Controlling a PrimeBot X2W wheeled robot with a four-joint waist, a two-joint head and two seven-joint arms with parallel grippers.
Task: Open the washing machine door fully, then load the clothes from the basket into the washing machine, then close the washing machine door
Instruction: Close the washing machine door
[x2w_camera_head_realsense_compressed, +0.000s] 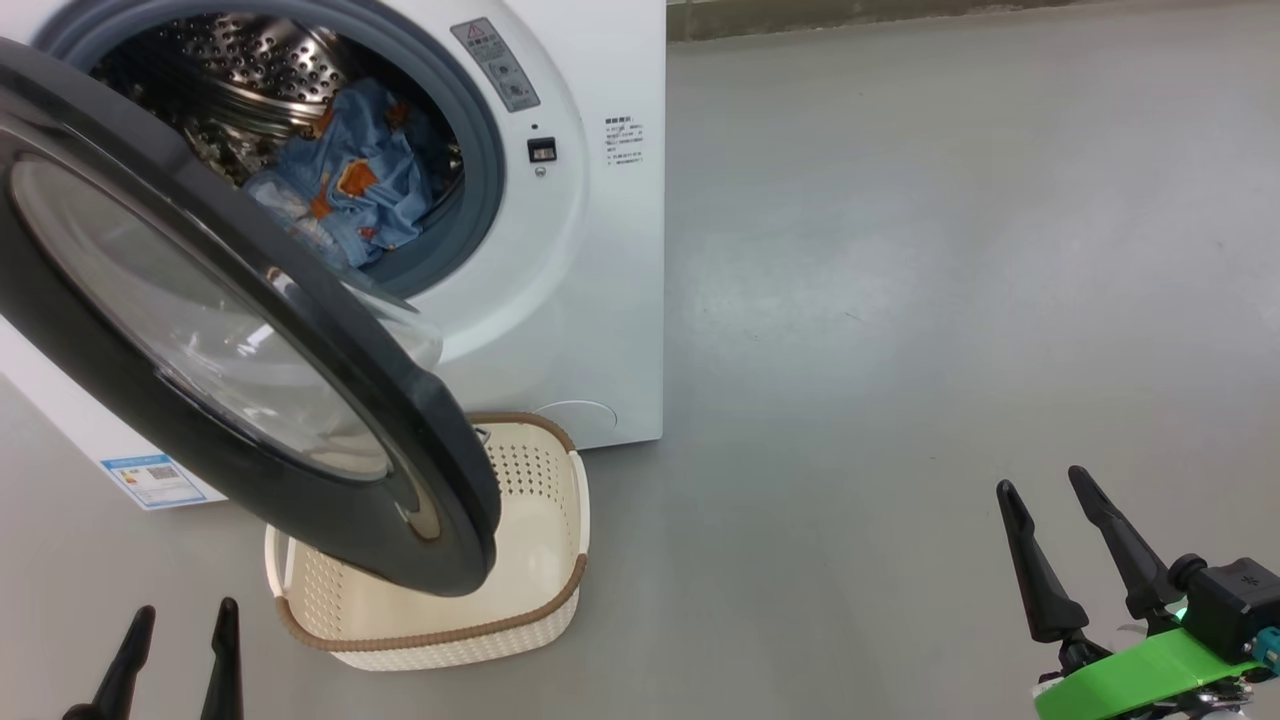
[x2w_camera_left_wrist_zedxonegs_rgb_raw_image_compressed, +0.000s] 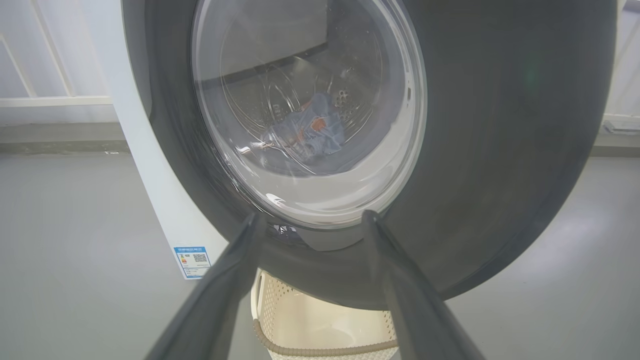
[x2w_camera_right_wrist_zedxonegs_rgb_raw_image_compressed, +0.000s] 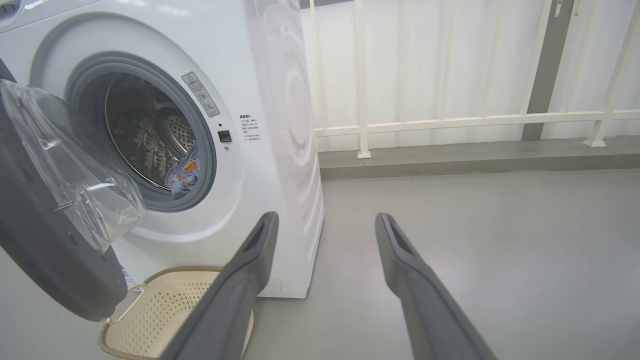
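Grey floor (x2w_camera_head_realsense_compressed: 900, 300); round black-rimmed glass washing machine door (x2w_camera_head_realsense_compressed: 200, 300) likely stiff, slick: push rim at 5 o'clock; left gripper (x2w_camera_head_realsense_compressed: 188, 606), right gripper (x2w_camera_head_realsense_compressed: 1042, 479) spread, empty.

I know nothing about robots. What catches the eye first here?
The big round door with glossy black rim and clear glass bowl, standing open at the left over a cream perforated plastic basket. Behind it, light blue printed clothes lie in the steel drum of the white washing machine. The left gripper and right gripper sit open at the bottom corners.
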